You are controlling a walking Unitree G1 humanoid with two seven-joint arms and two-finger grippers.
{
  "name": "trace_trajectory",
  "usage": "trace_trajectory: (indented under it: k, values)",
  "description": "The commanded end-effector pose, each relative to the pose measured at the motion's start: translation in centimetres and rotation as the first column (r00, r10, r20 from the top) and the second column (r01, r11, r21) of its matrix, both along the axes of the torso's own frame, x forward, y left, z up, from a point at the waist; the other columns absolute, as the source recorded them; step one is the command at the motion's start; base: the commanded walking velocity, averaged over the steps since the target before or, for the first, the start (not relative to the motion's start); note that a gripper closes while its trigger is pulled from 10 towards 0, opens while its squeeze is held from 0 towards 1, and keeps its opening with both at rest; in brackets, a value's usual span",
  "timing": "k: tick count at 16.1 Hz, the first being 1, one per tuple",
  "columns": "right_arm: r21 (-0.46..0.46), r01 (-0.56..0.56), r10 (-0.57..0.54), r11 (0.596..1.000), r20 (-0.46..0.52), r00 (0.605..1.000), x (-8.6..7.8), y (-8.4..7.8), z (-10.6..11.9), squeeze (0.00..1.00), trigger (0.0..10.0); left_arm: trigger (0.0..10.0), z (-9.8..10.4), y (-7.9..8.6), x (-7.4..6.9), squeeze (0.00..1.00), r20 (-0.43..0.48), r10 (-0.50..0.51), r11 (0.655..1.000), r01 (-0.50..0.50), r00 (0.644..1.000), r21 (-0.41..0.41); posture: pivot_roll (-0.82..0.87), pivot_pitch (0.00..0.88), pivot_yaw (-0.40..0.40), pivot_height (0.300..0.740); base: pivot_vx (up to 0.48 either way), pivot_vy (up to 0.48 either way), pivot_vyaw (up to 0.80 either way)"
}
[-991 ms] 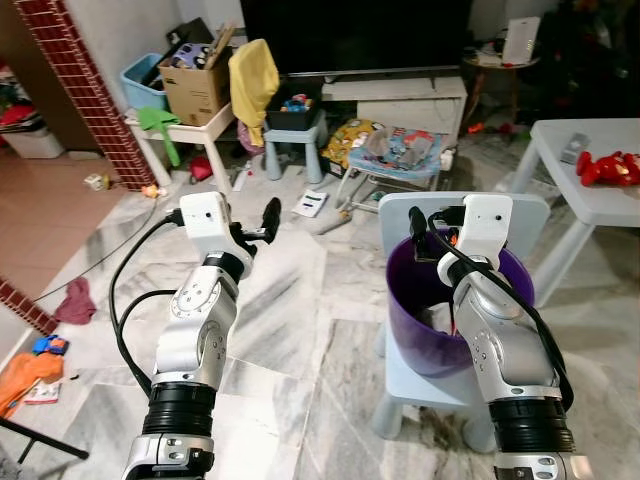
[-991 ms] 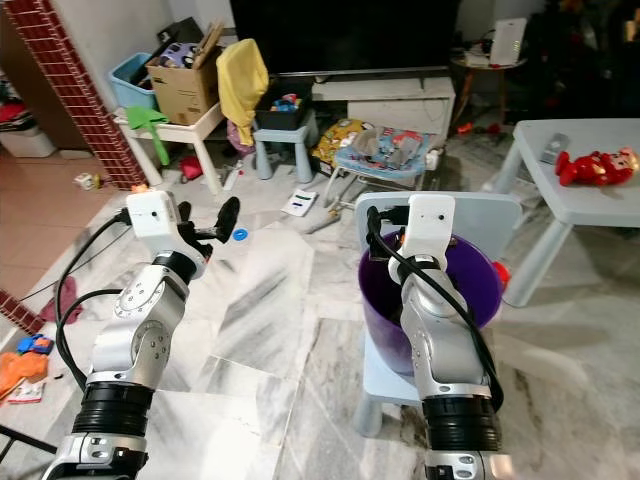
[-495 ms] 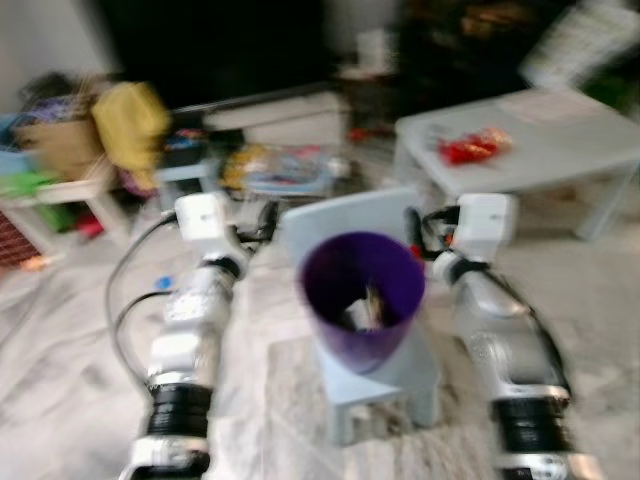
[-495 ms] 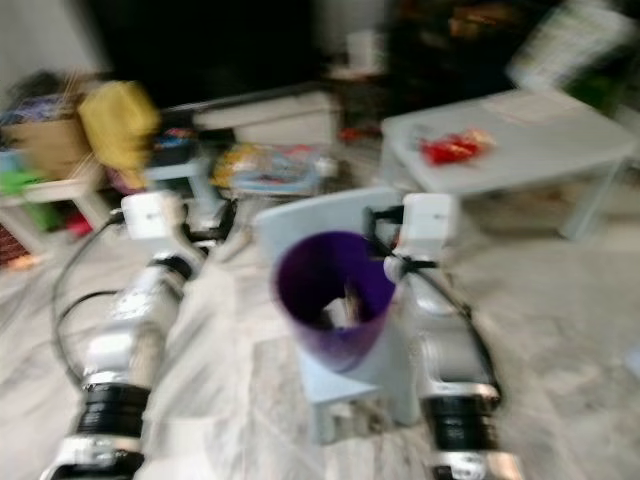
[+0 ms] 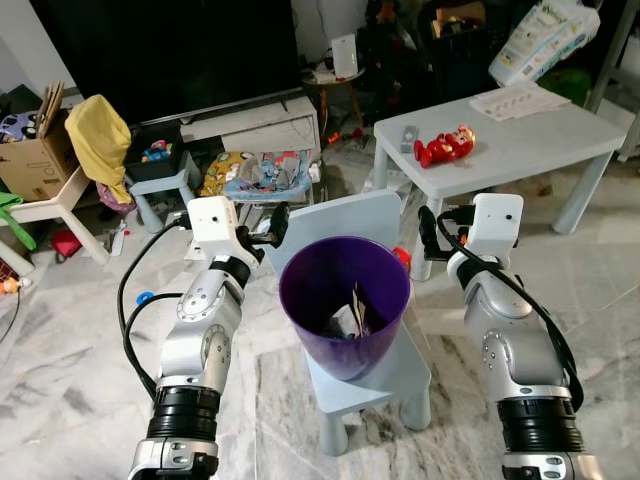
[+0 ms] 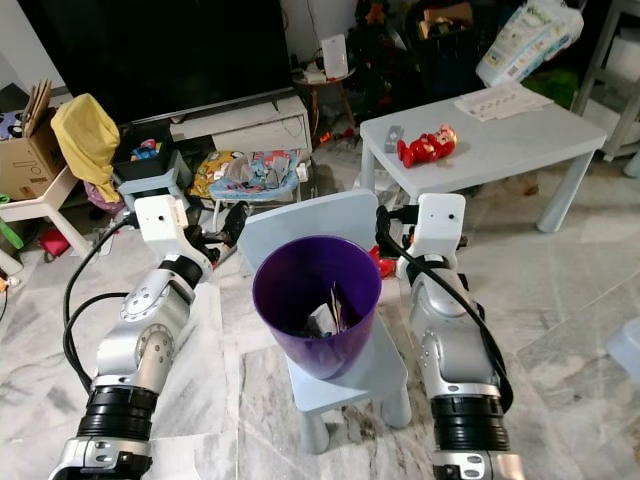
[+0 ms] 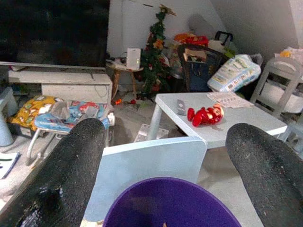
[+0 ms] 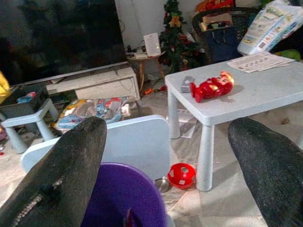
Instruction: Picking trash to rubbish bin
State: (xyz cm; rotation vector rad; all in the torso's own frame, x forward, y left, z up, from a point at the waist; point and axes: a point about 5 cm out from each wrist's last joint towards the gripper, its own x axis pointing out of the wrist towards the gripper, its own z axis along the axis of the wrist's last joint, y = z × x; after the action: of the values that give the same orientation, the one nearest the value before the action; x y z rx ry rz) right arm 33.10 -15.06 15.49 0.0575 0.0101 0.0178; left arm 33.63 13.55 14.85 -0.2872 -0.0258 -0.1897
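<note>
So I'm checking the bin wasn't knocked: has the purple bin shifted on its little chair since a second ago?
No. The purple bin sits on the light blue chair against its backrest, as before; the whole scene shifted because the camera turned.

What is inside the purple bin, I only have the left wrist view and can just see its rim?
Observer: The purple bin holds some crumpled paper trash at the bottom.
Operator: What is it standing on?
Observer: On a small pale blue chair.
Operator: Where is the right gripper?
Observer: The right gripper is beside the bin's far right rim, with its fingers open and nothing between them.
</note>
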Motion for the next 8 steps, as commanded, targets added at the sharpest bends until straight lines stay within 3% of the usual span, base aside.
trace_trajectory:
  k: [1,8]
  values:
    - [0.006,-0.023,0.023,1.0,0.023,0.999,0.13,0.65,0.71,0.0,10.0,10.0,0.26,0.74,0.13,0.0,-0.001,0.031,1.0,-0.031,1.0,0.003,-0.03,0.0,0.092,0.74,0.0,0.0,0.0]
    - [0.006,-0.019,0.018,1.0,0.021,1.0,0.15,0.48,0.78,0.0,10.0,10.0,0.31,0.77,0.22,0.0,-0.004,0.039,0.999,-0.039,0.999,-0.005,-0.03,0.0,0.088,0.74,0.0,0.0,0.0]
